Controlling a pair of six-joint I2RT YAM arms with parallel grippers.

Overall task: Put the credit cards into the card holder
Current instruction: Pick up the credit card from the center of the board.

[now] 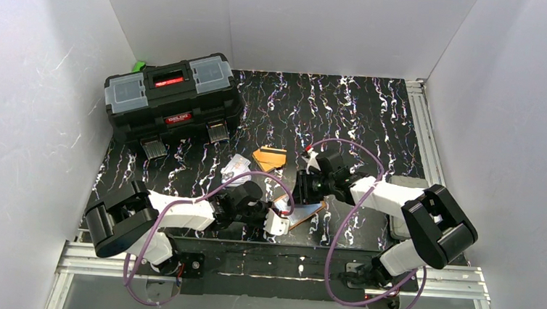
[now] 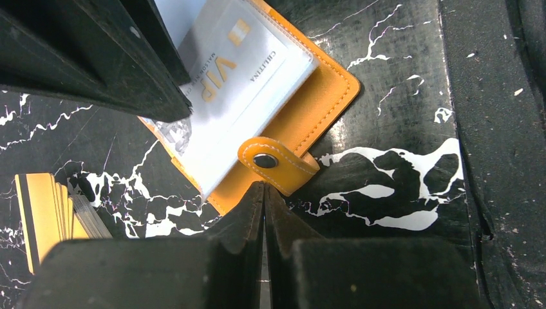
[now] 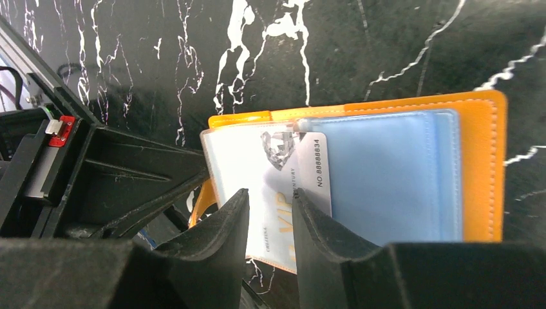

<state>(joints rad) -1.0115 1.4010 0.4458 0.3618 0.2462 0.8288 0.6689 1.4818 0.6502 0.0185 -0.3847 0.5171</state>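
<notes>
Found the card holder (image 3: 483,161) lying open on the black marbled table (image 1: 361,110), close to the near edge and between the two arms, with its bluish sleeves (image 3: 393,174) facing up. Saw a white VIP card (image 3: 302,174) sitting partly inside the top sleeve. Noted the right gripper (image 3: 269,209) with jaws partly apart, tips over this card, nothing clamped between them. Noted the left gripper (image 2: 264,196) fully closed and empty, tips touching the holder's orange edge just beside the snap tab (image 2: 277,162). Observed a stack of orange cards (image 1: 269,157) and some pale cards (image 1: 235,168) farther back, apart from the holder, and a black toolbox (image 1: 173,96) at the far left.
</notes>
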